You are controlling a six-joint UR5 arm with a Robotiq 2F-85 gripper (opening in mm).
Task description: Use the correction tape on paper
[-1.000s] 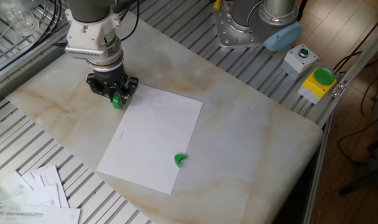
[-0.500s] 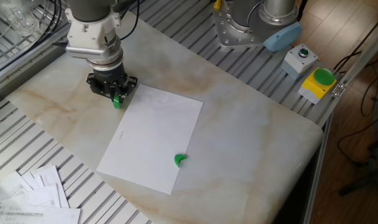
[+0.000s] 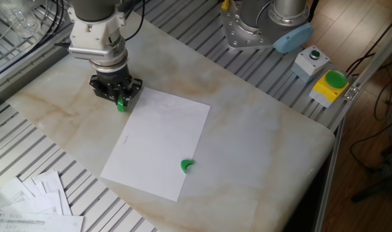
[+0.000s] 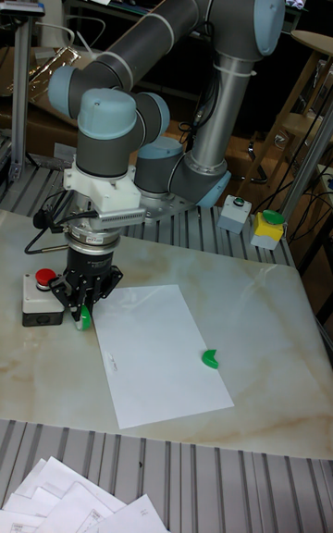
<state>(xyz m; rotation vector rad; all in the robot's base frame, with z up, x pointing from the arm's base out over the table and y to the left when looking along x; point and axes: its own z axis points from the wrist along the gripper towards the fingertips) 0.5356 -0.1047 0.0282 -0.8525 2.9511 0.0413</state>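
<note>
1. Marble-patterned beige worktop (image 3: 260,129) carries a large blank white rectangular sheet of paper (image 3: 160,142), lying flat with faint marks near its left edge.
2. The black two-finger gripper (image 3: 120,100) of the grey UR5 arm (image 4: 176,24) points straight down at the sheet's upper-left corner; its fingers (image 4: 74,297) are clenched on the small green-wheeled correction tape dispenser (image 3: 122,103).
3. The dispenser's lower end sits at the corner edge of the paper; whether it touches the sheet cannot be told.
4. A tiny solid green crescent piece (image 3: 187,165) lies on the paper near its lower right edge, well apart from the gripper.
5. A grey box with a red button (image 4: 42,297) stands on the worktop just beside the gripper in the tall fixed view.
6. A fanned pile of smaller printed sheets (image 3: 28,200) lies off the worktop's near corner.
7. A yellow box with a green button (image 3: 331,84) and a white box with a small green button (image 3: 311,59) sit past the far edge.
</note>
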